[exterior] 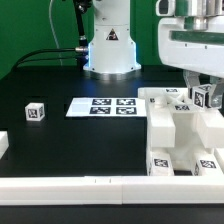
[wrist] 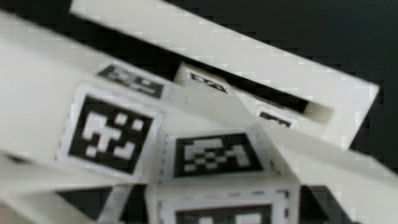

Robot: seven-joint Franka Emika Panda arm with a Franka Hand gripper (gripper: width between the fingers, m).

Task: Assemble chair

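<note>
The chair's white parts lie at the exterior view's right: a broad slab [exterior: 161,124] with tags on its near edge and blocky tagged pieces [exterior: 200,135] beside it. My gripper [exterior: 204,99] hangs low over these pieces and is shut on a small white tagged cube [exterior: 205,97]. In the wrist view the held cube [wrist: 217,160] fills the middle between the fingers, with a tagged block [wrist: 111,130] and a white slab [wrist: 249,60] close behind it. A loose white tagged cube [exterior: 36,112] sits alone at the exterior view's left.
The marker board [exterior: 103,105] lies flat in the middle of the black table. A long white border rail [exterior: 90,186] runs along the near edge, with another rail end [exterior: 4,146] at the left. The arm's white base [exterior: 108,50] stands at the back.
</note>
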